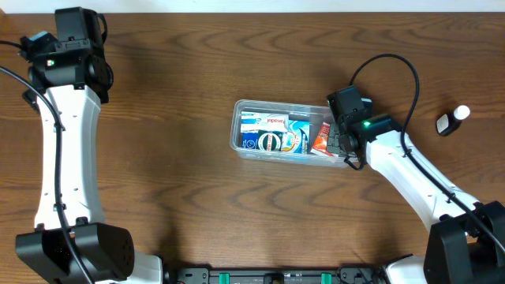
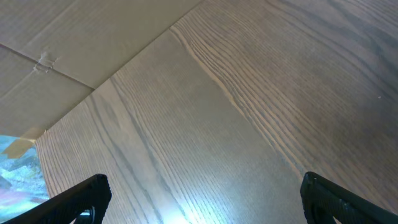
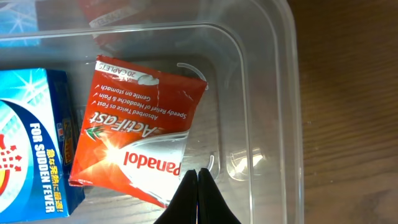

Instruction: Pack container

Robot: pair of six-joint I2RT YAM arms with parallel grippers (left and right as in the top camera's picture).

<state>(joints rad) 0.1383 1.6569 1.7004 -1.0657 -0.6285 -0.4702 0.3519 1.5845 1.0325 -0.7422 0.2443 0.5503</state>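
Clear container (image 1: 235,130) mid-table; right gripper (image 3: 198,174), pinched closed on nothing, above the red Panadol box (image 3: 134,137) inside; left gripper (image 2: 204,180), spread wide, near the far left corner.

The clear container (image 1: 238,134) sits mid-table, holding small boxes.

overhead: my right pincer (image 1: 341,144) covers container's (image 1: 276,103) right end | right wrist: blue box (image 3: 31,124) cut by left edge | black-white item (image 1: 452,120) too small to name
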